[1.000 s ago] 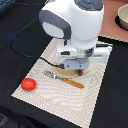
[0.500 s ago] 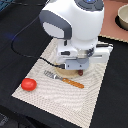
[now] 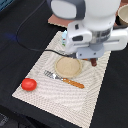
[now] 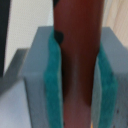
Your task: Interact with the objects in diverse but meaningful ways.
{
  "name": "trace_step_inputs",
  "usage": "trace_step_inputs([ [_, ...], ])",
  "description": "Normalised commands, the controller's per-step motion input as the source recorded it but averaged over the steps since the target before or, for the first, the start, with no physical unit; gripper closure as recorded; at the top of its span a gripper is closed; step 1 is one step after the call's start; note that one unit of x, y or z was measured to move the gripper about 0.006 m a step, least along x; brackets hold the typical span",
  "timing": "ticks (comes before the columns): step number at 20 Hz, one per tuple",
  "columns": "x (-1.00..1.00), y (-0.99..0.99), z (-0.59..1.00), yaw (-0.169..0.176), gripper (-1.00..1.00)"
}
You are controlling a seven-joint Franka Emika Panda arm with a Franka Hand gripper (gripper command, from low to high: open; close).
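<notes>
Holding the brown sausage stick (image 4: 77,65) clamped between our gripper (image 4: 75,80)'s teal pads (image 4: 52,80), we hang beside the round tan plate (image 3: 68,66). Left to right in the exterior view: red tomato (image 3: 28,84), round, glossy; orange-handled fork (image 3: 65,80), slim; plate, flat, matte, on a ribbed cloth mat (image 3: 50,97). We judge a quick lift safest, the smooth stick about level.

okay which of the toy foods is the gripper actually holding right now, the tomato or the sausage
The sausage: the wrist view shows its brown stick clamped between the gripper's teal pads. The tomato lies free on the mat's corner, far from the arm.
</notes>
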Motion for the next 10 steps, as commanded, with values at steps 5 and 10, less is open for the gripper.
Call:
trace_step_inputs([
  [5,-0.44,0.73,0.38,0.096,1.00],
  [10,-0.47,0.75,0.40,0.095,1.00],
])
